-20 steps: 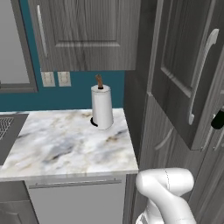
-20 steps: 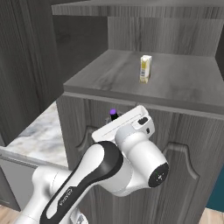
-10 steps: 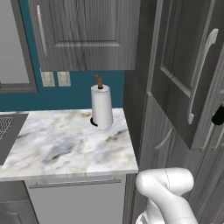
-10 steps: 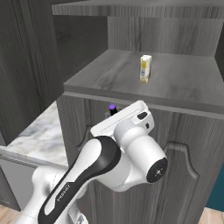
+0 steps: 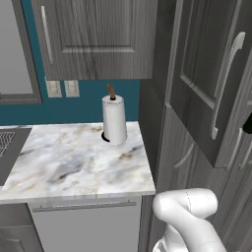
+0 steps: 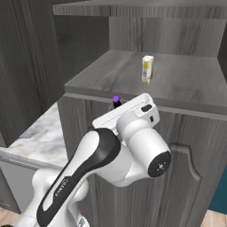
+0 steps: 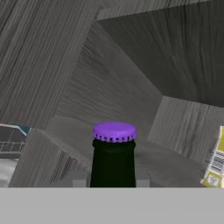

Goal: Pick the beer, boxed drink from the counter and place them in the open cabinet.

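My gripper [image 7: 112, 179] is shut on the beer [image 7: 113, 159], a dark bottle with a purple cap, held upright. In the right base view the beer's cap [image 6: 115, 99] peeks over the white hand, just in front of the front edge of the open cabinet's shelf [image 6: 186, 86]. The boxed drink [image 6: 147, 69], a pale yellow-and-white carton, stands upright on that shelf, further in and to the right. The hand view catches the boxed drink [image 7: 215, 162] at its right edge. The counter is in view.
The open cabinet's door [image 5: 209, 83] with its curved silver handle [image 5: 227, 78] swings out at the right of the left base view. A paper-towel roll [image 5: 114, 120] stands on a marble worktop [image 5: 74, 162] to the left. Wall cabinets [image 5: 93, 39] hang above.
The hand has risen with the beer, bringing the purple cap closer to the level of the shelf's front edge. The boxed drink has not moved.
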You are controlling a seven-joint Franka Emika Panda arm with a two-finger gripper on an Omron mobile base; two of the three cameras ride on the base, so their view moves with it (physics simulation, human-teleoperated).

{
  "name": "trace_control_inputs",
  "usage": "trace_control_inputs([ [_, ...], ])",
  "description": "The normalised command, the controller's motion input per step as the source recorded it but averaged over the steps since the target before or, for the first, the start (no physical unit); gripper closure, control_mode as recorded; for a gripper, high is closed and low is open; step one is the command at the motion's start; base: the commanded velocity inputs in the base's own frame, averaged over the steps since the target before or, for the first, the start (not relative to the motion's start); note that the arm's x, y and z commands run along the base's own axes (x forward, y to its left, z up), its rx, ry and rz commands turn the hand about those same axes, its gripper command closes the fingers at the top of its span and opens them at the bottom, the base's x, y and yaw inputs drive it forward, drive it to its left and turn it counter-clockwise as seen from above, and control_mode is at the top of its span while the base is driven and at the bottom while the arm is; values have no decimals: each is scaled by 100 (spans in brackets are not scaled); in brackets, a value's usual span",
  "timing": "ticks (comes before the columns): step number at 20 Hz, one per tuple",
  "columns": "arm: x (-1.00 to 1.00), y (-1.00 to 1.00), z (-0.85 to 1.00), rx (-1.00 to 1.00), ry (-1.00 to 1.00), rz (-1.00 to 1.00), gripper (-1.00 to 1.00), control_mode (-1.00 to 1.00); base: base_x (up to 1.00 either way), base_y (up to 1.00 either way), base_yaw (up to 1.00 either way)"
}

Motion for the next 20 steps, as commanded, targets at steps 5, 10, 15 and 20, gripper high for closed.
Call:
trace_control_inputs([
  [5,0,-32,17,5,1,-12,100,-100,0,0,0],
  [10,0,-44,16,14,0,-16,100,-100,0,0,0],
  [15,1,-30,31,16,-3,-15,100,-100,0,0,0],
  [20,3,-11,35,10,0,-8,100,-100,0,0,0],
])
